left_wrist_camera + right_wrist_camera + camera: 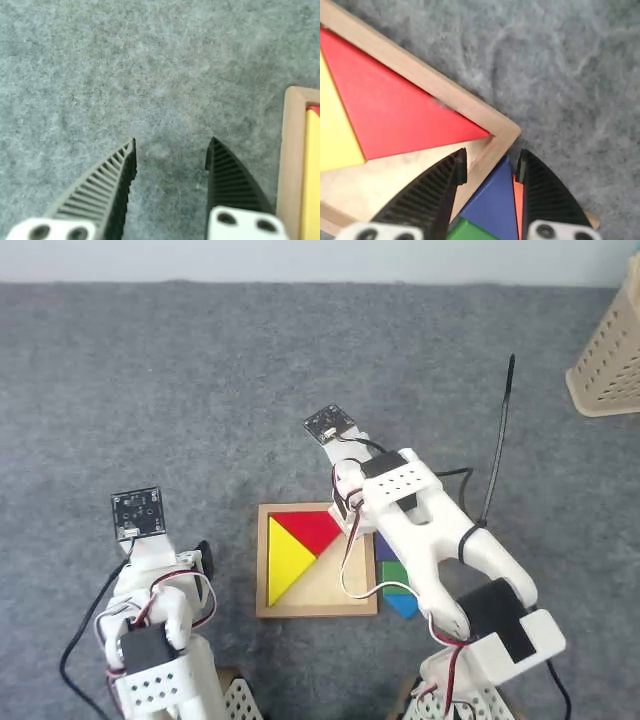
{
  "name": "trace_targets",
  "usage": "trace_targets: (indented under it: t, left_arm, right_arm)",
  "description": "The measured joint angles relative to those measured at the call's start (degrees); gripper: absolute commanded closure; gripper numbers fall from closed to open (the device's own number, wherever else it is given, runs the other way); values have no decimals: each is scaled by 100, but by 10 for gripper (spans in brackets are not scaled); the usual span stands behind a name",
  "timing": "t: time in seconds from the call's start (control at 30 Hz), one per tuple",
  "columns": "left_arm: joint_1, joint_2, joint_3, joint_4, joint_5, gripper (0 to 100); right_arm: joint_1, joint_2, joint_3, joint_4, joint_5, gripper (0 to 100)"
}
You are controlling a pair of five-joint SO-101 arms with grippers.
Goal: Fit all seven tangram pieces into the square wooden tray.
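Your square wooden tray (262, 570) sits on grey carpet (200, 370) between the two arms, low centre of the high view. Two pieces are seated: yellow triangle (285, 560) against the wall on the left arm's side, red triangle (312, 528) along the far wall, the two touching. The rest of the floor is bare wood. Two of seven in, so I'd judge you're early, on piece three.

Loose pieces are bunched just outside the tray's other side wall: blue piece (492, 205), orange sliver (518, 197) touching it, green piece (395, 575) beside them. Can't count the remainder because the arm covers them.

Your right gripper (492, 157) hangs over that wall near the far corner, fingers spread, nothing held. One finger is over the tray floor, the other over the blue/orange edge. Next you likely need to come off the rim, close on the blue piece alone, lift it over the wall and turn it to suit the gap.

Your left gripper (172, 141) is over carpet just beside the tray, fingers apart, empty.
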Motion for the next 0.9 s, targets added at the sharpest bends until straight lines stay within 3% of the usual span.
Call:
trace_targets:
  t: [0.3, 0.5, 0.9]
  left_arm:
    - [0, 0, 0, 0, 0, 784]
    - [0, 0, 0, 0, 0, 784]
    - [0, 0, 0, 0, 0, 784]
  right_arm:
    - [-26, 475, -167, -299, 44, 833]
    - [-26, 519, -220, -264, 44, 938]
    - [536, 738, -396, -308, -220, 957]
